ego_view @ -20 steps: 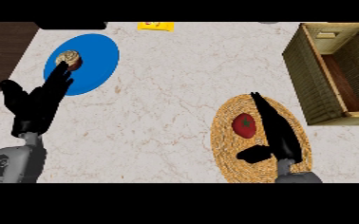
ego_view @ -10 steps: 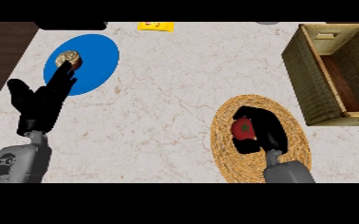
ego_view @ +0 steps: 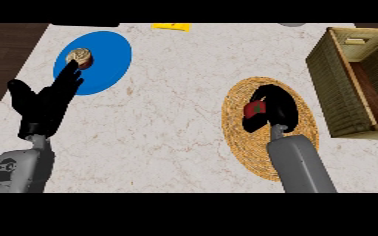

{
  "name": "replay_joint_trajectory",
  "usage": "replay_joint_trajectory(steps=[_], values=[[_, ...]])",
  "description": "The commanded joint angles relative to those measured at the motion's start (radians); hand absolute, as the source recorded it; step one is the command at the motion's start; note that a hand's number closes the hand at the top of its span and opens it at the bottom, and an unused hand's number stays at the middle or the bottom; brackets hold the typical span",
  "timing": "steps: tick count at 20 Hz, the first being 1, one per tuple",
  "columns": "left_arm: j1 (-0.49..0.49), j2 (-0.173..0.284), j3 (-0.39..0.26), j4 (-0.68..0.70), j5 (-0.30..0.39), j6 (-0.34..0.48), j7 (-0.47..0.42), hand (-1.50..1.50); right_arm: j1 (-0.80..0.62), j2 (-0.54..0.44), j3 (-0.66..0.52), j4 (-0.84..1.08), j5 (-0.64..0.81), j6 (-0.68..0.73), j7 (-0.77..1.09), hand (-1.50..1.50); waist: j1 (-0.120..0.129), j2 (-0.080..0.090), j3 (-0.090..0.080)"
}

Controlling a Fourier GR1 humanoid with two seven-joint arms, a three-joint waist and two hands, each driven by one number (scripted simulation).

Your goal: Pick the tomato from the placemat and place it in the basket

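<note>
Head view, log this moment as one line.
right hand curled on red tomato | over round woven placemat | left hand open | wicker basket right

Lighting: even, bright, diffuse across the worktop (ego_view: 177, 90); no glare. Shadows: faint. Black hands show little surface detail. Basket (ego_view: 347, 80) interior darker near the right edge.

On the surface (ego_view: 177, 105) a round placemat (ego_view: 244, 145) lies at the right, toward the near edge. The tomato (ego_view: 255, 110) sits on the placemat's far half, with the right hand (ego_view: 277, 111) curled round it. The basket (ego_view: 341, 87) stands just right of the placemat, at the surface's right edge. A plate (ego_view: 103, 67) lies at the far left; a small round item (ego_view: 79, 57) rests on its left part. The left hand (ego_view: 43, 102) rests before the plate, fingers up, their tips over its near rim.
</note>
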Motion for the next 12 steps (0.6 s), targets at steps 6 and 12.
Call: replay_joint_trajectory(steps=[6,12], values=[[-0.05,-0.041,-0.059,-0.002,-0.022,-0.001,-0.002,0.0,-0.408,0.023,-0.238,0.189,0.099,-0.171,0.538,1.5,0.088,0.039,0.001],[-0.093,-0.048,-0.068,0.025,-0.014,-0.014,0.004,0.0,-0.632,-0.01,-0.3,0.255,0.223,-0.407,0.559,1.5,0.102,0.047,0.001]])
